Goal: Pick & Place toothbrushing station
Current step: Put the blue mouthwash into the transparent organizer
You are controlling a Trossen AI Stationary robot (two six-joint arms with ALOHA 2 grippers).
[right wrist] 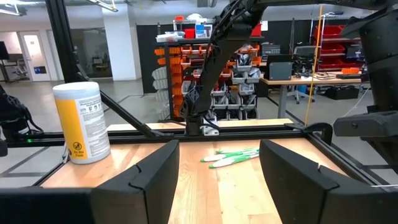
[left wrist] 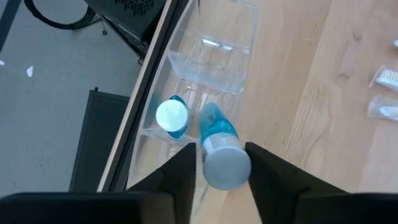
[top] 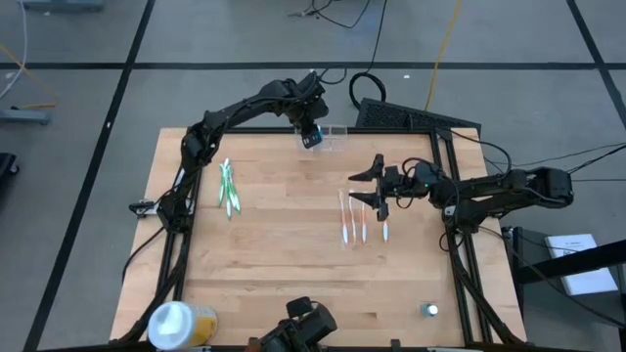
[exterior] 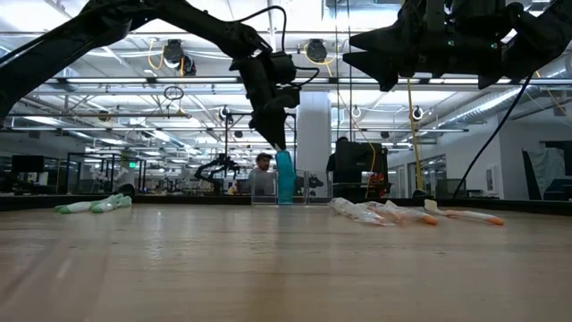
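The clear plastic holder [top: 335, 136] stands at the table's far edge; it also shows in the left wrist view [left wrist: 214, 59]. My left gripper [top: 313, 133] is above the holder's left end, opening around a blue tube with a grey cap [left wrist: 224, 163]. The tube stands upright in the low view [exterior: 284, 177]. A second blue tube with a white cap [left wrist: 172, 116] stands in the holder beside it. My right gripper [top: 365, 192] is open and empty, above several orange-tipped toothbrushes [top: 354, 223] lying on the table. My left gripper has the blue tube's capped top end [left wrist: 225, 167] between its two fingers, from above, pointing down. The tube is upright below the fingers, its lower end [exterior: 284, 199] down at the holder; whether it rests there I cannot tell.
Green toothbrushes [top: 227, 188] lie at the table's left. A round white-and-yellow tub [top: 176, 323] stands at the near left corner, also showing in the right wrist view [right wrist: 81, 121]. A small object [top: 428, 310] lies near the near right corner. Bare wood fills the middle.
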